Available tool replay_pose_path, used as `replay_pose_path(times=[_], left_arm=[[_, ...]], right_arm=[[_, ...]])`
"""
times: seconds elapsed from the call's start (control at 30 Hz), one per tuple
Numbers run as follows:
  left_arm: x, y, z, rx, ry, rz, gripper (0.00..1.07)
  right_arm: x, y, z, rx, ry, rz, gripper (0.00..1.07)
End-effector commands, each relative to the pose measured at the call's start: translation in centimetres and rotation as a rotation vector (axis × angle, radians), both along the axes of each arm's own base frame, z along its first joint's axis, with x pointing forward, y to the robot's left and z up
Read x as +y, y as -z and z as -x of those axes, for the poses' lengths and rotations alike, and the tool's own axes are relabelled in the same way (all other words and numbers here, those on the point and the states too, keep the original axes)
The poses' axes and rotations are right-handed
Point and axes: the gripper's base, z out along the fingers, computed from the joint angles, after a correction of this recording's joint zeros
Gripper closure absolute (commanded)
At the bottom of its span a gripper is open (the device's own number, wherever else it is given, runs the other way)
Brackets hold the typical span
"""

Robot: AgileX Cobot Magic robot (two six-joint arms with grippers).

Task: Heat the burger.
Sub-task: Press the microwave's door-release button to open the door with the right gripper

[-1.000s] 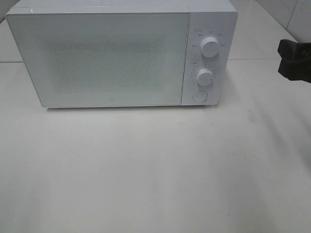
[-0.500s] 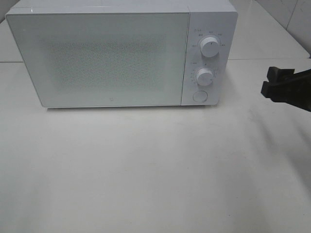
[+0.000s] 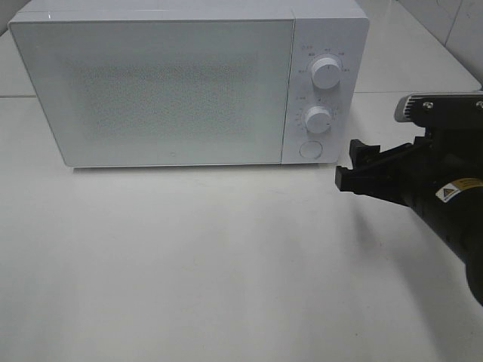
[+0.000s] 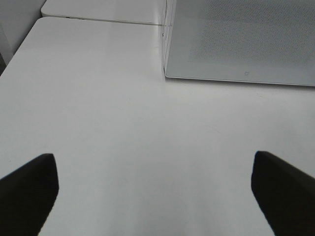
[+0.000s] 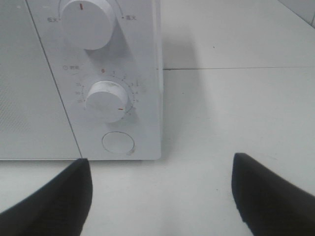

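Observation:
The burger is out of view in every frame. A white microwave (image 3: 173, 90) stands at the back of the table with its door shut. My right gripper (image 3: 349, 167) hovers just right of and in front of its control panel, open and empty. In the right wrist view the right gripper (image 5: 160, 196) faces the round button (image 5: 118, 142), with the lower knob (image 5: 106, 101) and the upper knob (image 5: 88, 19) above it. My left gripper (image 4: 155, 196) is open and empty over bare table, with the microwave's front corner (image 4: 170, 73) ahead of it.
The white table (image 3: 226, 264) stretches in front of the microwave. A seam (image 3: 407, 92) between table slabs runs behind the right arm. A tiled wall (image 3: 460, 30) rises at the back right. The table's edge (image 4: 19, 49) shows beyond the left gripper.
My right arm has come in from the right edge, moving left and toward the front, and its gripper now hangs close to the microwave's button. The microwave has not moved.

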Motion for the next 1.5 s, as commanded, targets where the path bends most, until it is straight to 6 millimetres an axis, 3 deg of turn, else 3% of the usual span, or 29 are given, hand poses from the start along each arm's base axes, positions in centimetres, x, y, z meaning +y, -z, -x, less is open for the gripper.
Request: replay_pose_path(times=[0.03, 0.2, 0.43, 0.73, 0.97, 1.0, 1.13, 1.17, 1.2, 1.5], left_arm=[[0.0, 0.1, 0.2, -0.018, -0.001, 0.001, 0.07], [0.0, 0.1, 0.2, -0.018, -0.001, 0.001, 0.07], [0.0, 0.1, 0.2, -0.018, -0.001, 0.001, 0.07], [0.0, 0.1, 0.2, -0.018, -0.001, 0.001, 0.07], [0.0, 0.1, 0.2, -0.018, -0.001, 0.001, 0.07], [0.0, 0.1, 0.2, -0.018, -0.001, 0.001, 0.07], [0.0, 0.1, 0.2, -0.018, -0.001, 0.001, 0.07], [0.0, 0.1, 0.2, -0.018, -0.001, 0.001, 0.07], [0.0, 0.1, 0.2, -0.018, -0.001, 0.001, 0.07], [0.0, 0.1, 0.2, -0.018, -0.001, 0.001, 0.07]], right_arm=[[0.9, 0.0, -0.2, -0.008, -0.001, 0.008, 0.31], [2.7, 0.3, -0.3, 0.005, -0.009, 0.012, 0.31], [3.5, 0.4, -0.4, 0.012, -0.006, -0.02, 0.31], [3.6, 0.5, -0.3, 0.039, 0.103, -0.353, 0.39], [3.7, 0.9, -0.2, 0.1, 0.255, -0.786, 0.58], [3.7, 0.9, -0.2, 0.1, 0.255, -0.786, 0.58], [3.8, 1.0, -0.1, 0.122, 0.366, -1.078, 0.74], [3.8, 1.0, -0.1, 0.122, 0.366, -1.078, 0.74], [3.8, 1.0, -0.1, 0.124, 0.404, -1.177, 0.82], [3.7, 1.0, -0.1, 0.13, 0.512, -1.442, 1.07]])
